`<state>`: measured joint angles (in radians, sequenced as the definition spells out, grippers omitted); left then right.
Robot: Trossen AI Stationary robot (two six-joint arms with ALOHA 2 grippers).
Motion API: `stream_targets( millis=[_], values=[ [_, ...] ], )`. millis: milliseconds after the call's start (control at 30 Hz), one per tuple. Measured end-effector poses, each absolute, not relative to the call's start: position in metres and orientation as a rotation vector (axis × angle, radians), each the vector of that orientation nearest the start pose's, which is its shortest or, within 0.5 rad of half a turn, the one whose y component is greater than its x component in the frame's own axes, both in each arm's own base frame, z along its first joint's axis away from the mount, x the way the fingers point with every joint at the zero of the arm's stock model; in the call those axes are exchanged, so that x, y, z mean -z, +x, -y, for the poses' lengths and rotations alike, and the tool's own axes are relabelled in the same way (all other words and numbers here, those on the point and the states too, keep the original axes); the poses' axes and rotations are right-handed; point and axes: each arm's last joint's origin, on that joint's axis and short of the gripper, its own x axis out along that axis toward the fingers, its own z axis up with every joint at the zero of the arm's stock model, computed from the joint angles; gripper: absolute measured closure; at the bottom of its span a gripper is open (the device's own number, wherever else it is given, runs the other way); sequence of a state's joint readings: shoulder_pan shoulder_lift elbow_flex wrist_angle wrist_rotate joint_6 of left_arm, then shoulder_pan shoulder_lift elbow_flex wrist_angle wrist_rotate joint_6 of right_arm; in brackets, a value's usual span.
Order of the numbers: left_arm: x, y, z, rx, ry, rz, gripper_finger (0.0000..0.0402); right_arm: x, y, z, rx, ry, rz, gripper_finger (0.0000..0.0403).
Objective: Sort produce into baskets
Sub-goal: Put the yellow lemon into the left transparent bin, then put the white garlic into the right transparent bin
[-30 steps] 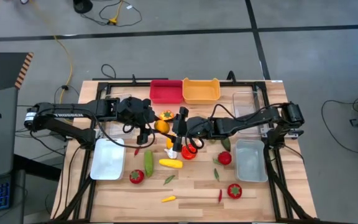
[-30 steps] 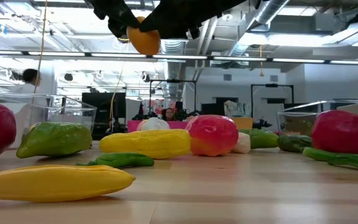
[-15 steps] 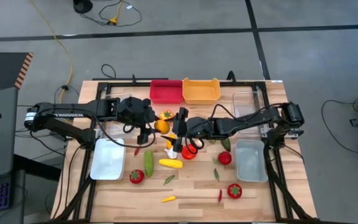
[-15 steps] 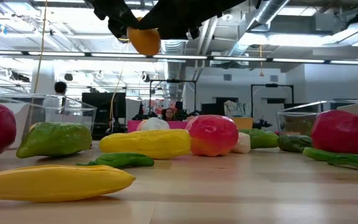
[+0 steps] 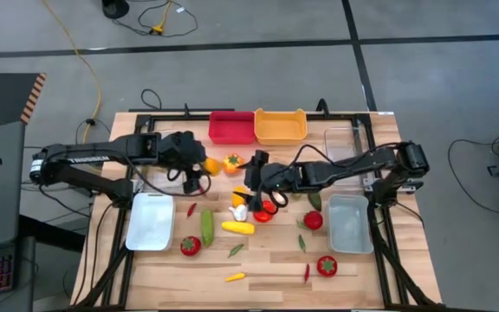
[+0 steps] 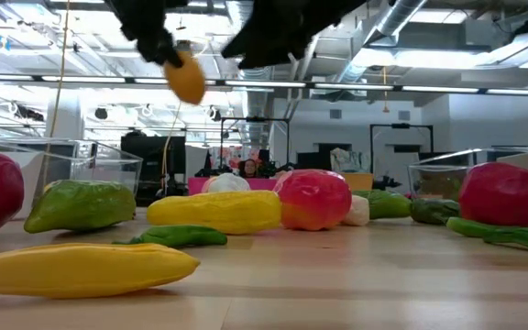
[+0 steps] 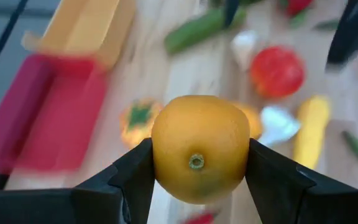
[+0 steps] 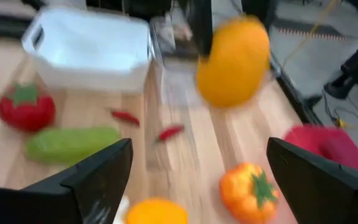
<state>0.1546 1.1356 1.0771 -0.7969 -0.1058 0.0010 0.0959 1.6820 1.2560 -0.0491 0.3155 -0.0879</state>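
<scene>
Orange fruit: round, no long axis; its stem dimple faces the left wrist cam. It hangs above the desk, left of centre, just near of the red bin.

Left claw: approx. half open, fingers clamped on both sides of the orange fruit, which is held clear of the desk surface.

Right claw: at desk centre, fingers spread wide, nothing between them. It sits just right of the left claw, above the produce cluster; contact w/ any item cannot be told.

Other produce:
- Orange pepper between the two claws, green stem up.
- Yellow squash: long axis left-right, near of centre.
- Cucumber: long axis near-far, just left of the squash.
- White garlic and a red tomato beside the right claw.
- Further red tomatoes at near left, near right and right of centre.

Baskets: orange-yellow bin touching the red bin's right side at the far edge; white tray left, grey tray right.
</scene>
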Motion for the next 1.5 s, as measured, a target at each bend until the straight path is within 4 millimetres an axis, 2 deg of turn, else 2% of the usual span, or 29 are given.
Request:
stream_targets(
  millis=[367,533,700,1033,1300,1500],
  values=[
    [-0.309,0.160,-0.052,-0.596,-0.096,-1.178,0.0198,-0.269,0.369,-0.026,0.198,-0.176,-0.628,0.0007],
    [-0.306,0.144,-0.056,-0.689,-0.139,-1.317,0.0198,-0.266,0.366,-0.027,0.193,-0.185,-0.663,0.0007],
    [-0.303,0.138,-0.058,-0.704,-0.137,-1.399,0.0198,-0.265,0.366,-0.027,0.192,-0.187,-0.668,0.0007],
    [-0.303,0.136,-0.061,-0.701,-0.130,-1.418,0.0195,-0.263,0.362,-0.033,0.173,-0.203,-0.711,0.0007],
    [-0.303,0.136,-0.061,-0.707,-0.137,-1.414,0.0146,-0.269,0.345,-0.045,0.129,-0.237,-0.789,0.0007],
    [-0.303,0.137,-0.061,-0.715,-0.145,-1.406,0.0127,-0.262,0.333,-0.041,0.153,-0.214,-0.925,0.0007]
  ],
)
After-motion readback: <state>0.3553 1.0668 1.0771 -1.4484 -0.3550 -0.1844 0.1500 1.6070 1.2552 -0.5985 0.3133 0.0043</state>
